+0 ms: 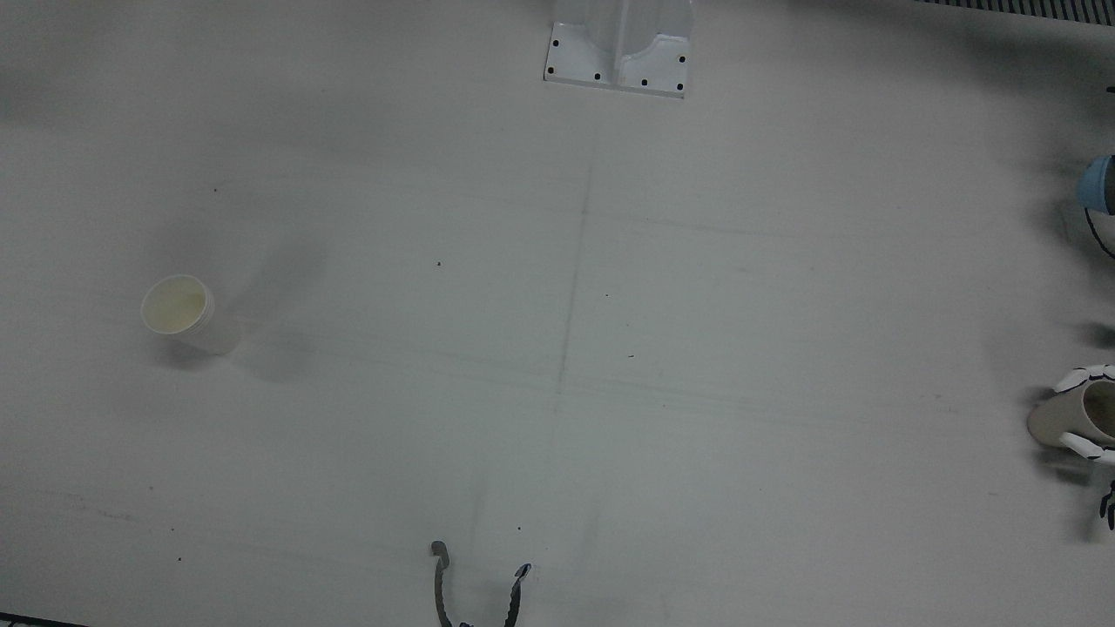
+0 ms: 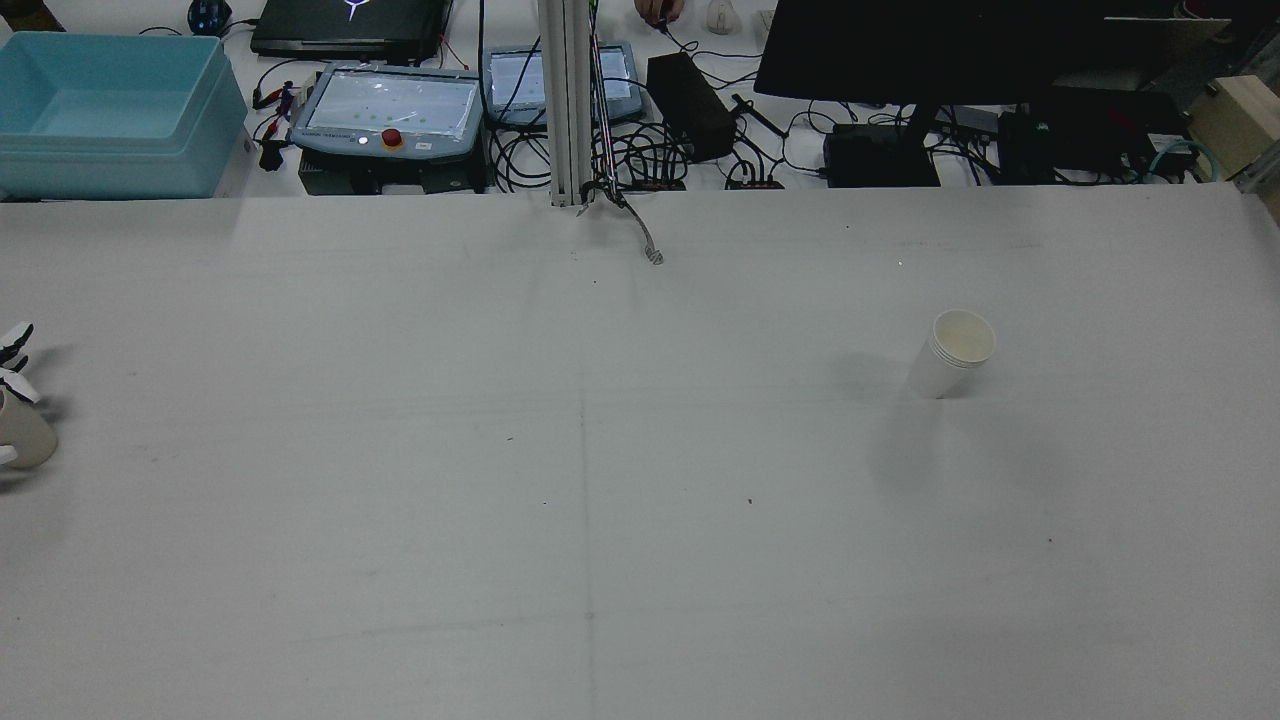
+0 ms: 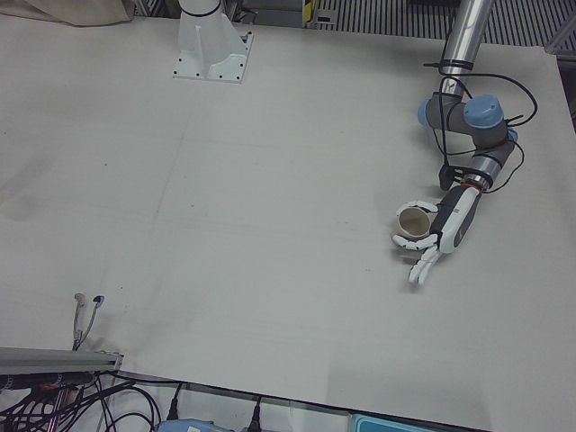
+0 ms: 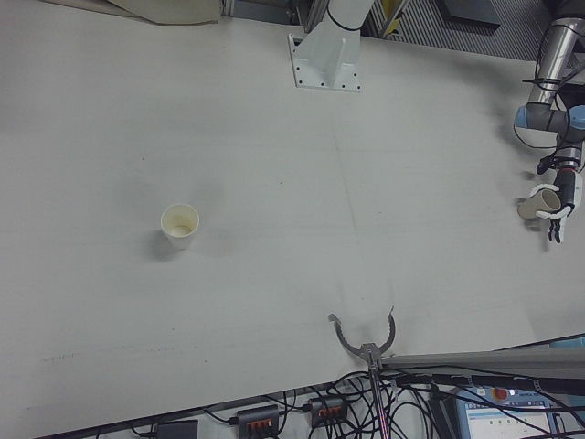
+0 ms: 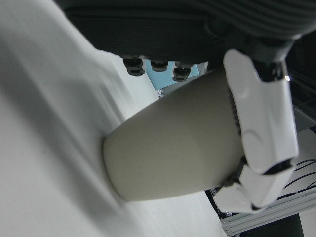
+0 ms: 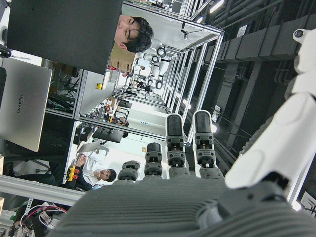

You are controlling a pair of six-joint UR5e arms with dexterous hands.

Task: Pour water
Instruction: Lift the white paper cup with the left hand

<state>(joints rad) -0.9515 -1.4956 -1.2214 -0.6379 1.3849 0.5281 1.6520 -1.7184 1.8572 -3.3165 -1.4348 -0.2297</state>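
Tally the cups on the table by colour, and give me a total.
White paper cup: 1
Beige cup, held in the left hand: 1
Total: 2

Open table (image 1: 557, 348) betw. cups (image 1: 179, 306)

Beige cup (image 3: 413, 222) in the white-and-black left hand (image 3: 438, 236) — white paper cup (image 1: 180, 311), pale yellowish inside — light grey surface (image 1: 557, 348).
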